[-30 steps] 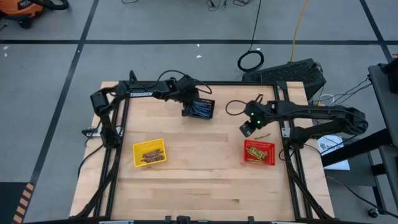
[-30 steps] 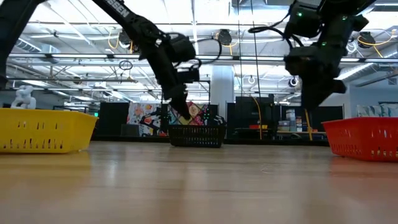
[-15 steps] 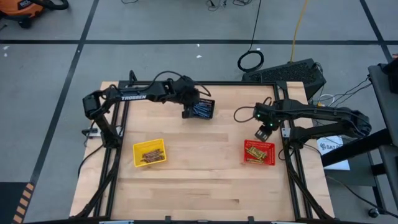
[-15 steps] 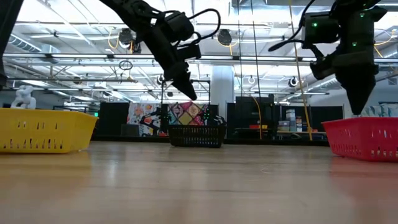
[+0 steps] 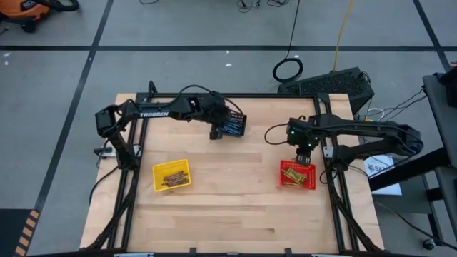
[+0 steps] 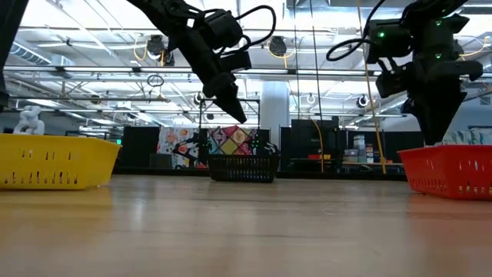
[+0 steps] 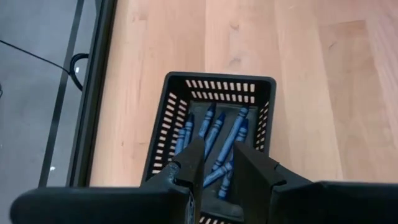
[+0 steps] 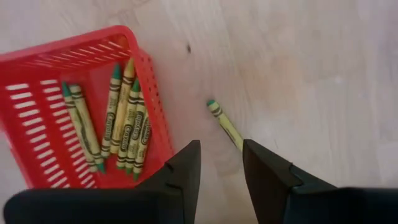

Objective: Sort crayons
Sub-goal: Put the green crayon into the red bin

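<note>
Sorting looks nearly done: blue wax crayons (image 7: 214,134) fill the black mesh basket (image 7: 214,87), brown ones (image 5: 172,177) the yellow basket (image 5: 158,171), olive ones (image 8: 121,118) the red basket (image 8: 37,56). One olive crayon (image 8: 225,123) lies on the wooden worktop (image 5: 228,200) just beside the red basket, under the empty, slightly parted right end effector (image 8: 221,165); the left end effector (image 7: 216,163), likewise parted and empty, hovers above the black basket.

Two dark arms are seen, jointed, with black cables looped along them. White lettering is printed on the left arm's link. A green light is lit on the right arm's wrist, behind the fingers. Fingers are matte black, wedge-shaped.
</note>
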Controlling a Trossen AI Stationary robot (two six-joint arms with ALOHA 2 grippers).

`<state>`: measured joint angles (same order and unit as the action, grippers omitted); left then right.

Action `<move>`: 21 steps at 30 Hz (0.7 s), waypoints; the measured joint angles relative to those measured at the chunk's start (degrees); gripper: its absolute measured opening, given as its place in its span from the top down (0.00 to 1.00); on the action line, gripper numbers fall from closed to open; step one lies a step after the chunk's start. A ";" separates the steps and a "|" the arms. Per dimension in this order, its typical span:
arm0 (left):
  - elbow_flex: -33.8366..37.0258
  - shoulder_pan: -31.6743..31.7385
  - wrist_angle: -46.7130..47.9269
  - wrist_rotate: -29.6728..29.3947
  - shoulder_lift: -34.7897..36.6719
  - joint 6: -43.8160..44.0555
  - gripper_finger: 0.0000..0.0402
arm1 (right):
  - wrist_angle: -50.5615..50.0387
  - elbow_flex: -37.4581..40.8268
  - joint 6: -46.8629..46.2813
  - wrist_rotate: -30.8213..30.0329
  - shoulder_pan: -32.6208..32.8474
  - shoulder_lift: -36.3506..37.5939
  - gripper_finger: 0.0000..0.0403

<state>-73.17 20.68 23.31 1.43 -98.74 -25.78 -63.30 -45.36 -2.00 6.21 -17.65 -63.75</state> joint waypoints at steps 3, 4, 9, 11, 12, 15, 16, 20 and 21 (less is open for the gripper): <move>0.00 -0.24 0.02 0.02 0.00 0.01 0.79 | 0.07 0.00 1.15 -0.12 -0.02 -2.82 0.73; 0.00 -0.25 0.00 0.02 0.00 0.02 0.79 | 0.00 0.00 1.23 -0.14 -0.02 -3.70 0.73; 0.04 -0.19 0.22 0.02 0.00 0.09 0.79 | -0.18 0.00 2.80 -0.16 -0.02 -7.82 0.73; 0.04 -0.20 0.22 0.02 0.00 0.17 0.79 | -0.14 0.00 3.44 -0.19 -0.02 -9.21 0.73; 0.04 -0.21 0.22 0.02 0.00 0.17 0.79 | -0.14 0.00 3.64 -0.25 -0.02 -9.86 0.73; 0.04 -0.21 0.22 0.02 0.00 0.17 0.79 | -0.11 0.00 3.61 -0.42 -0.02 -11.21 0.73; 0.04 -0.21 0.22 0.02 0.00 0.17 0.79 | -0.11 0.00 3.63 -0.43 -0.02 -11.46 0.73; 0.04 -0.21 0.22 0.02 0.00 0.16 0.79 | 0.53 0.03 3.77 -0.45 -0.02 -11.91 0.73; 0.04 -0.21 0.22 0.02 0.00 0.15 0.79 | 1.04 0.26 3.77 -0.53 -0.02 -11.88 0.73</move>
<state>-73.12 20.47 23.53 1.45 -98.74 -25.63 -62.26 -45.11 1.77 5.69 -17.67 -75.63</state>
